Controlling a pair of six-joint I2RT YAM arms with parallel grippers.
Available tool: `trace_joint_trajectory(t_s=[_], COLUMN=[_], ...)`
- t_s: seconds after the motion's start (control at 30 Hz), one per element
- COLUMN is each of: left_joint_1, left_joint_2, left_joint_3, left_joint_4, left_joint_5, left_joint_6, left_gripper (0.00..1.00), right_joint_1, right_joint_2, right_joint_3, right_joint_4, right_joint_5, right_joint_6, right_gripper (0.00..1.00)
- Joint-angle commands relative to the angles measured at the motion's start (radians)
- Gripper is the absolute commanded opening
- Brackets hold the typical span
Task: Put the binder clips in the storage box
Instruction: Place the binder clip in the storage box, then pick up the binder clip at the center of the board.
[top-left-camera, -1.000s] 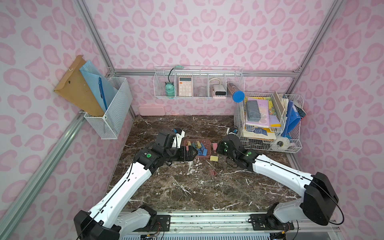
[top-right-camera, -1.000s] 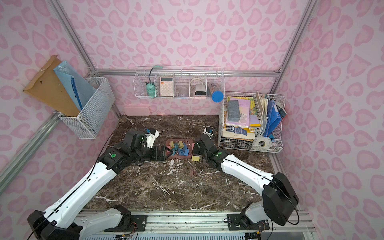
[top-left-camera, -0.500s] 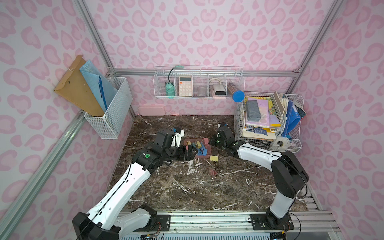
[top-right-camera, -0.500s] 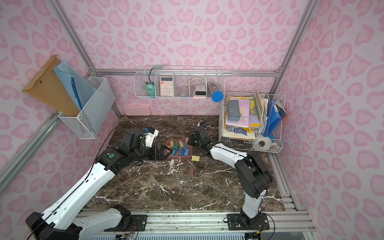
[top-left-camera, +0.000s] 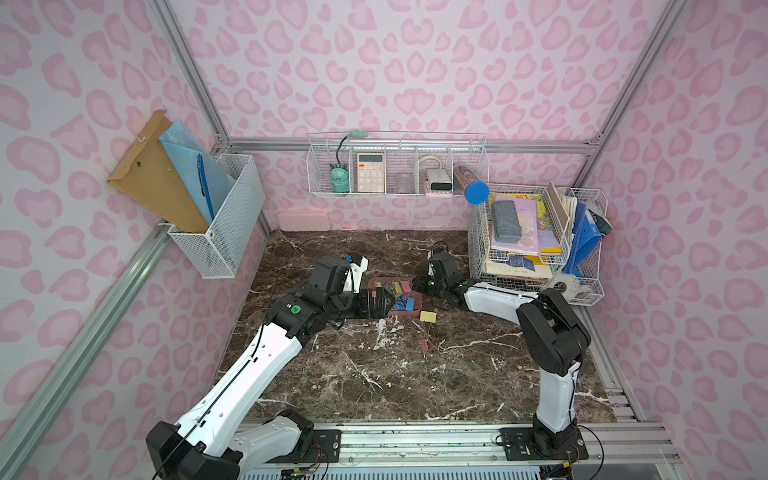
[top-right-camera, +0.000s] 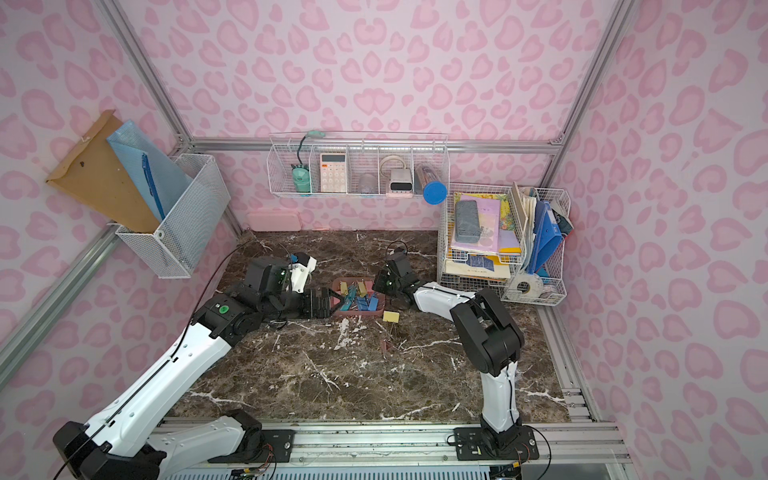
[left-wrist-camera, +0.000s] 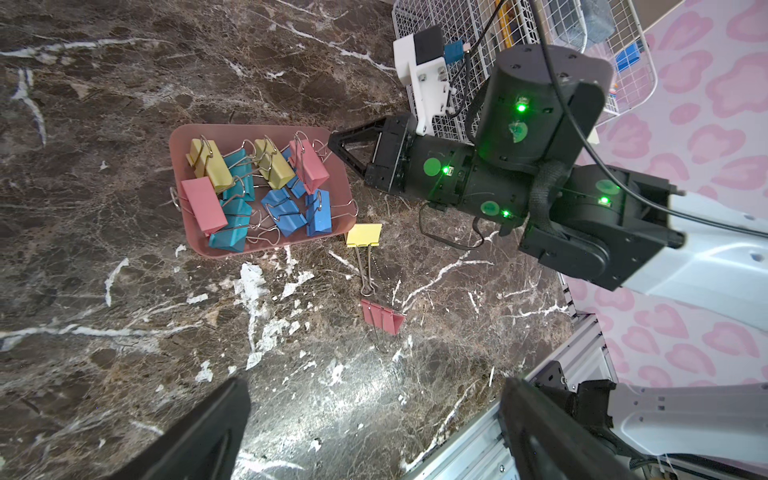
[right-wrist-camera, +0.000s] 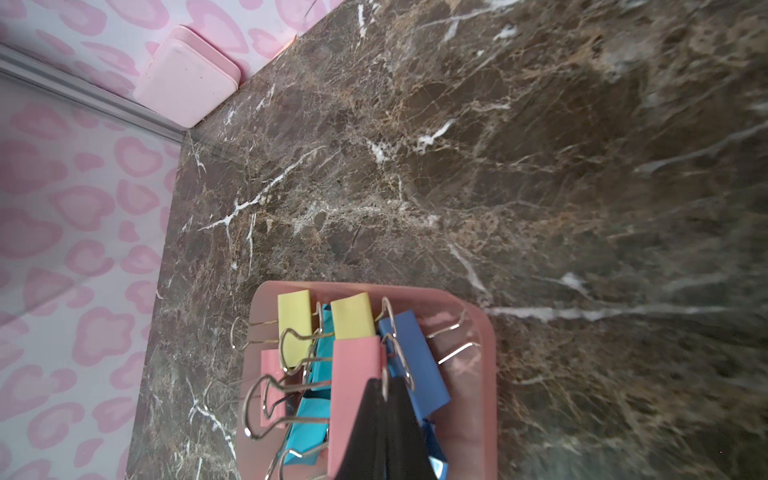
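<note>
The storage box (top-left-camera: 398, 317) (left-wrist-camera: 179, 139) (right-wrist-camera: 471, 399) is a shallow dusty-pink tray at mid-table, holding several binder clips (left-wrist-camera: 282, 210) in blue, teal, yellow and pink. My right gripper (top-left-camera: 417, 286) (left-wrist-camera: 333, 143) (right-wrist-camera: 386, 385) reaches over the box's right end, shut on the silver wire handle of a pink binder clip (right-wrist-camera: 357, 370) (left-wrist-camera: 308, 166) that sits above the pile. A yellow clip (top-left-camera: 428, 316) (left-wrist-camera: 364, 235) and a pink clip (top-left-camera: 426, 345) (left-wrist-camera: 382, 317) lie on the marble in front of the box. My left gripper (top-left-camera: 376, 303) (left-wrist-camera: 374, 428) stands open and empty at the box's left side.
A pale pink closed case (top-left-camera: 304, 220) (right-wrist-camera: 188, 79) lies against the back wall. White wire baskets (top-left-camera: 536, 245) full of papers stand just behind the right arm. A wall rack (top-left-camera: 397, 174) and a side basket (top-left-camera: 226, 224) hang above the marble table (top-left-camera: 374, 374).
The right arm folded its elbow in towards the middle and carried the pink clip from beside the box to over its right end. The left arm has barely moved.
</note>
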Motion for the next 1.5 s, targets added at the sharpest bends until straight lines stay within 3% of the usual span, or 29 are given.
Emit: trace_joint_trajectory(t_s=[0.0, 0.1, 0.27, 0.43, 0.53, 0.7, 0.87, 0.93, 1.13, 1.27, 1.47], left_joint_1=[-0.001, 0.0, -0.001, -0.04, -0.102, -0.304, -0.576, -0.634, -0.668, -0.667, -0.668], left_joint_2=[0.002, 0.006, 0.015, 0.007, 0.011, 0.07, 0.282, 0.398, 0.648, 0.708, 0.801], left_joint_3=[0.006, 0.007, 0.004, 0.002, 0.007, 0.018, 0.071, 0.111, 0.193, 0.177, 0.155], left_joint_4=[-0.018, -0.017, -0.03, -0.046, -0.066, -0.092, -0.098, -0.117, -0.187, -0.173, -0.093], left_joint_5=[-0.002, 0.002, 0.001, -0.055, -0.139, -0.363, -0.578, -0.599, -0.596, -0.596, -0.527], left_joint_6=[-0.001, -0.001, -0.011, -0.013, -0.02, -0.113, -0.126, -0.109, -0.154, -0.182, -0.117], left_gripper=[0.99, 0.99, 0.99, 0.99, 0.98, 0.87, 0.77, 0.73, 0.66, 0.65, 0.65], right_joint_1=[-0.001, -0.002, 0.0, -0.004, -0.01, -0.012, -0.023, -0.032, -0.058, -0.07, -0.076], right_joint_2=[0.021, 0.029, -0.017, -0.101, -0.194, -0.415, -0.637, -0.703, -0.824, -0.843, -0.797], right_joint_3=[0.019, 0.02, -0.012, -0.019, -0.05, -0.19, -0.385, -0.44, -0.504, -0.511, -0.488], right_joint_4=[0.016, 0.011, 0.044, -0.006, -0.037, -0.084, -0.096, -0.105, -0.17, -0.177, -0.162], right_joint_5=[-0.02, -0.035, -0.041, -0.008, 0.019, 0.111, 0.231, 0.249, 0.289, 0.302, 0.271], right_joint_6=[-0.02, -0.026, -0.036, -0.101, -0.138, -0.145, -0.093, -0.079, -0.072, -0.081, -0.084], right_gripper=[0.0, 0.1, 0.43, 0.59, 0.62, 0.61, 0.6, 0.6, 0.6, 0.61, 0.62])
